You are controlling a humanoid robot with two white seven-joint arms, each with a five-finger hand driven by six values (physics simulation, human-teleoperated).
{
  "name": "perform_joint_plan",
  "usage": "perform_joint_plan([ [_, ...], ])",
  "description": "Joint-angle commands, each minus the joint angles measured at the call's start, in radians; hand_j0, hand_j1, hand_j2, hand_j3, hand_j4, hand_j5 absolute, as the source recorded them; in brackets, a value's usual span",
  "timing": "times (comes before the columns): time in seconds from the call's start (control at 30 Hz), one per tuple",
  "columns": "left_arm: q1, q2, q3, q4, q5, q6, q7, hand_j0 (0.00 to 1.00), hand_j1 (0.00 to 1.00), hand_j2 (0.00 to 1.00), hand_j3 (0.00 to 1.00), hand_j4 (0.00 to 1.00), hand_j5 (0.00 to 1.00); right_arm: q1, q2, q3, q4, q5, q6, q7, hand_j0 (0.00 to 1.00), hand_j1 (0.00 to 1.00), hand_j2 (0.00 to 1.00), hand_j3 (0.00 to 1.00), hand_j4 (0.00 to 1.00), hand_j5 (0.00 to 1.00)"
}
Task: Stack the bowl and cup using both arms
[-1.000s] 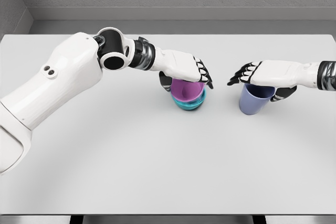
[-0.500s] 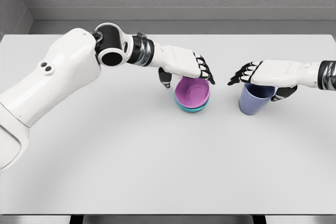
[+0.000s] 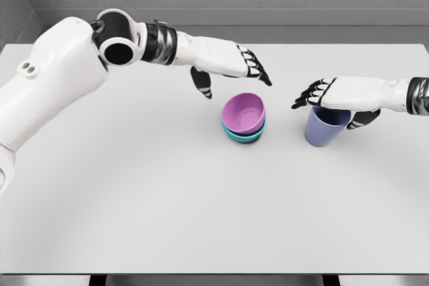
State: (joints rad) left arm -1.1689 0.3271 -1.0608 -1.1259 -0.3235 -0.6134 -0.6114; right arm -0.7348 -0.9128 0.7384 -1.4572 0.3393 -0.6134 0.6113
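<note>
A purple bowl point(image 3: 244, 112) sits nested in a teal bowl point(image 3: 244, 136) near the middle of the white table point(image 3: 134, 192). My left hand point(image 3: 231, 75) hovers above and behind the bowls, open, holding nothing. To the right stands a blue-violet cup point(image 3: 325, 126). My right hand point(image 3: 335, 102) lies over the cup's rim, fingers stretched left across the top and thumb down the cup's right side, gripping it.
A grey wall runs along the far edge of the table. The left arm point(image 3: 60, 78) stretches across the table's left rear.
The left hand let go of the purple bowl, now resting in the teal one, and rose up and back to the left. The right hand and cup stayed still.
</note>
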Motion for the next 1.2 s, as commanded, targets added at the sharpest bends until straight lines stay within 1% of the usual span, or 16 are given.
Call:
perform_joint_plan([
  [0.0, 0.0, 0.012, 0.002, 0.0, 0.017, 0.003, 0.0, 1.0, 1.0, 1.0, 1.0, 1.0, 1.0, 0.0, -0.003, -0.001, 0.0, -0.005, 0.003, 0.0, 1.0, 1.0, 1.0, 1.0, 1.0, 1.0],
  [0.17, 0.0, 0.024, 0.004, -0.002, 0.027, 0.003, 0.0, 1.0, 1.0, 1.0, 1.0, 1.0, 1.0, 0.0, -0.003, -0.001, 0.0, -0.005, 0.003, 0.0, 1.0, 1.0, 1.0, 1.0, 1.0, 1.0],
  [0.2, -0.002, 0.033, 0.005, -0.002, 0.046, 0.003, 0.0, 1.0, 1.0, 1.0, 1.0, 1.0, 1.0, 0.0, -0.001, -0.001, 0.0, -0.005, 0.003, 0.0, 1.0, 1.0, 1.0, 1.0, 1.0, 1.0],
  [0.27, 0.002, 0.154, 0.012, -0.003, 0.168, 0.003, 0.0, 1.0, 1.0, 1.0, 1.0, 1.0, 1.0, 0.0, -0.003, -0.001, 0.0, -0.005, 0.003, 0.0, 1.0, 1.0, 1.0, 1.0, 1.0, 1.0],
  [0.3, 0.005, 0.193, 0.013, -0.003, 0.207, 0.003, 0.0, 1.0, 1.0, 1.0, 1.0, 1.0, 1.0, 0.0, -0.003, -0.001, 0.0, -0.005, 0.003, 0.0, 1.0, 1.0, 1.0, 1.0, 1.0, 1.0],
  [0.33, 0.032, 0.26, 0.042, -0.003, 0.233, 0.003, 0.0, 1.0, 1.0, 1.0, 1.0, 1.0, 1.0, 0.0, -0.003, -0.001, 0.0, -0.005, 0.003, 0.0, 1.0, 1.0, 1.0, 1.0, 1.0, 1.0],
  [0.4, 0.142, 0.362, 0.128, -0.003, 0.233, 0.003, 0.0, 1.0, 1.0, 1.0, 1.0, 1.0, 1.0, 0.0, -0.003, -0.001, 0.0, -0.005, 0.003, 0.0, 1.0, 1.0, 1.0, 1.0, 1.0, 1.0],
  [0.43, 0.172, 0.374, 0.162, -0.009, 0.233, 0.003, 0.0, 1.0, 1.0, 1.0, 1.0, 1.0, 1.0, 0.0, -0.003, -0.001, -0.002, -0.005, 0.003, 0.0, 1.0, 1.0, 1.0, 1.0, 1.0, 1.0],
  [0.5, 0.187, 0.414, 0.171, -0.061, 0.224, 0.003, 0.0, 1.0, 1.0, 1.0, 1.0, 1.0, 1.0, -0.002, -0.003, -0.001, -0.002, -0.005, 0.003, 0.0, 1.0, 1.0, 1.0, 1.0, 1.0, 1.0],
  [0.53, 0.212, 0.42, 0.171, -0.074, 0.222, 0.003, 0.0, 1.0, 1.0, 1.0, 1.0, 1.0, 1.0, -0.002, -0.003, -0.001, -0.002, -0.005, 0.003, 0.0, 1.0, 1.0, 1.0, 1.0, 1.0, 1.0],
  [0.6, 0.225, 0.422, 0.17, -0.078, 0.218, 0.003, 0.0, 1.0, 1.0, 1.0, 1.0, 1.0, 1.0, -0.002, -0.003, -0.001, -0.002, -0.005, 0.003, 0.0, 1.0, 1.0, 1.0, 1.0, 1.0, 1.0],
  [0.73, 0.227, 0.443, 0.171, -0.083, 0.212, 0.003, 0.0, 1.0, 1.0, 1.0, 1.0, 1.0, 1.0, -0.002, -0.003, 0.006, -0.002, -0.005, 0.003, 0.0, 0.99, 0.99, 0.99, 0.99, 0.99, 0.99],
  [0.8, 0.232, 0.445, 0.171, -0.098, 0.212, 0.003, 0.0, 1.0, 1.0, 1.0, 1.0, 1.0, 1.0, -0.003, -0.003, 0.013, -0.002, -0.005, 0.003, 0.0, 0.87, 0.87, 0.87, 0.87, 0.87, 0.87],
  [0.97, 0.233, 0.445, 0.168, -0.112, 0.212, 0.003, 0.0, 1.0, 1.0, 1.0, 1.0, 1.0, 1.0, -0.005, -0.003, 0.013, -0.003, -0.005, 0.003, 0.0, 0.82, 0.82, 0.82, 0.82, 0.82, 0.82],
  [1.13, 0.233, 0.445, 0.168, -0.112, 0.212, 0.003, 0.0, 1.0, 1.0, 1.0, 1.0, 1.0, 1.0, -0.005, -0.005, 0.013, -0.003, -0.006, 0.003, 0.0, 0.82, 0.82, 0.82, 0.82, 0.82, 0.82],
  [1.17, 0.233, 0.448, 0.168, -0.112, 0.212, 0.003, 0.0, 1.0, 1.0, 1.0, 1.0, 1.0, 1.0, -0.005, -0.006, 0.012, -0.003, -0.006, 0.003, 0.0, 0.77, 0.77, 0.77, 0.77, 0.77, 0.77],
])
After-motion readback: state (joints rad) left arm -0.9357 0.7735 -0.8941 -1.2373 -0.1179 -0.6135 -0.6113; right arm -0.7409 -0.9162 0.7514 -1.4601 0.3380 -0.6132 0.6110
